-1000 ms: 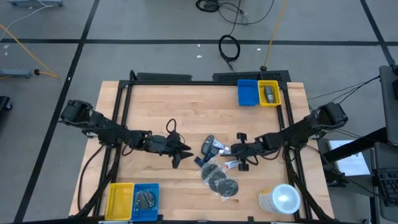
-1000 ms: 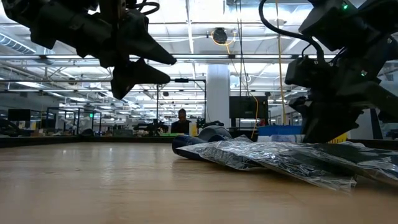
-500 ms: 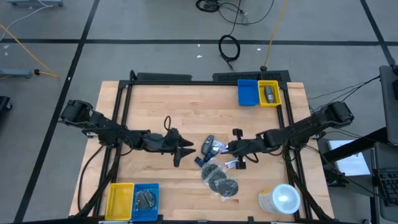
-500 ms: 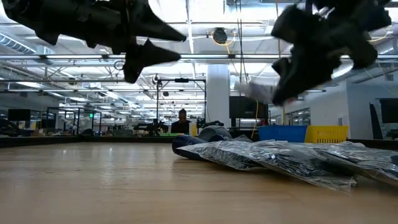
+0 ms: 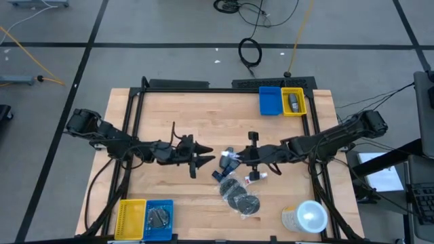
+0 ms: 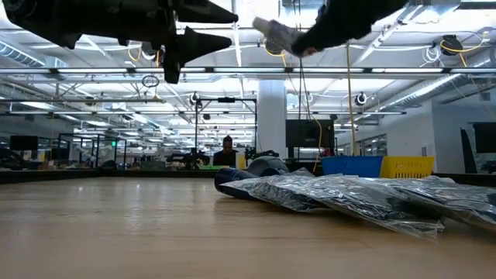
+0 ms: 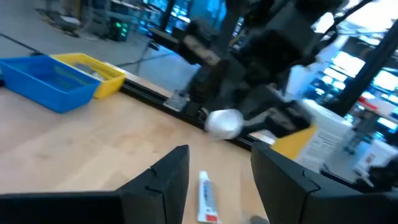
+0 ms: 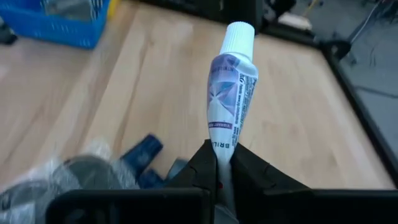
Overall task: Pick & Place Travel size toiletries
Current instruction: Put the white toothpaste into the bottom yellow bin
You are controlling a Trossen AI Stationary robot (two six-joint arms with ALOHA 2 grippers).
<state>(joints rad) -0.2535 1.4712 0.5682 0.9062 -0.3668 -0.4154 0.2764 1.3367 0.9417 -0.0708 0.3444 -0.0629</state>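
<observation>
Tube lifted, handover step in hand

The right gripper (image 8: pixel 219 163) is pinching a small white tube (image 8: pixel 228 93) above the table (image 5: pixel 169 108), near the remaining toiletries (image 5: pixel 237 193); next comes a handover to the left gripper (judging). The left gripper (image 7: pixel 214 171) is hovering, fingers apart and empty.

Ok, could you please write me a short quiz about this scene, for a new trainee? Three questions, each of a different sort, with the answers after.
1. True or false: the right gripper is shut on a small white tube.
2. Multiple choice: where does the other white tube lie? A) in the far blue and yellow bin; B) on the table, beside the wrapped dark discs; C) on the white-lidded cup.
3. Fill in: the left gripper is ____ and holds nothing.

Key: 1 true; 2 B; 3 open.
</observation>
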